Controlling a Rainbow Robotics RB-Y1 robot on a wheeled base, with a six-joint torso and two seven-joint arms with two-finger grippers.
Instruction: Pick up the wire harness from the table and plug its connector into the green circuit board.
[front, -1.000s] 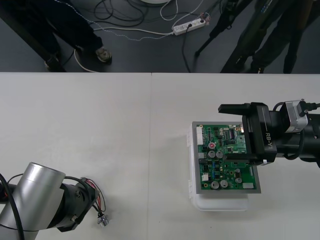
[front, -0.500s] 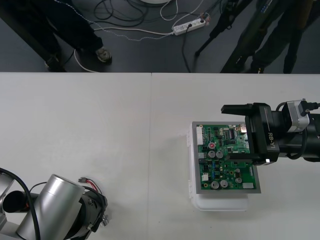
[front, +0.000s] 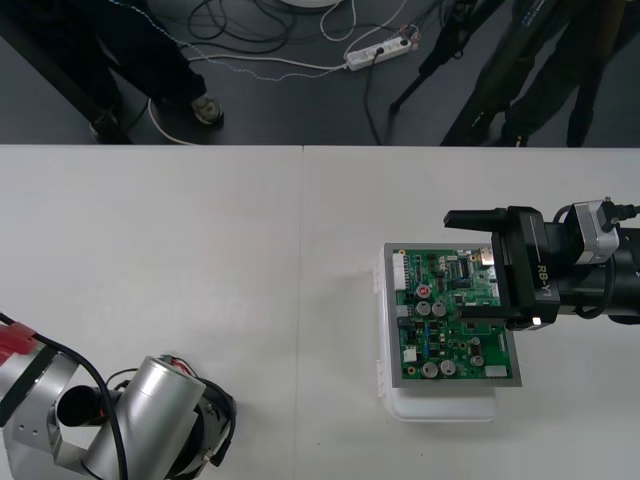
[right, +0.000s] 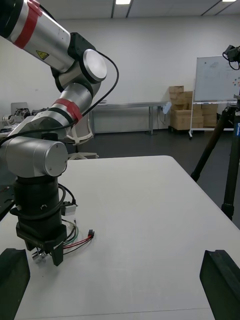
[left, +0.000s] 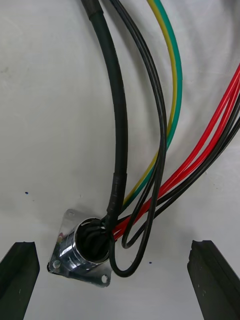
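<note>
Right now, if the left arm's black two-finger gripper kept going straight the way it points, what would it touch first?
Probably the small wire harness: its round metal flanged socket lies between the left gripper's open fingers on the plain light table, though depth is unclear.

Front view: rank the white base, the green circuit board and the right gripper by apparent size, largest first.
1. white base: its edge shows past the board.
2. green circuit board.
3. right gripper: fingers open over the board. It is nearer the camera, so its rank against the board is unsure.
</note>
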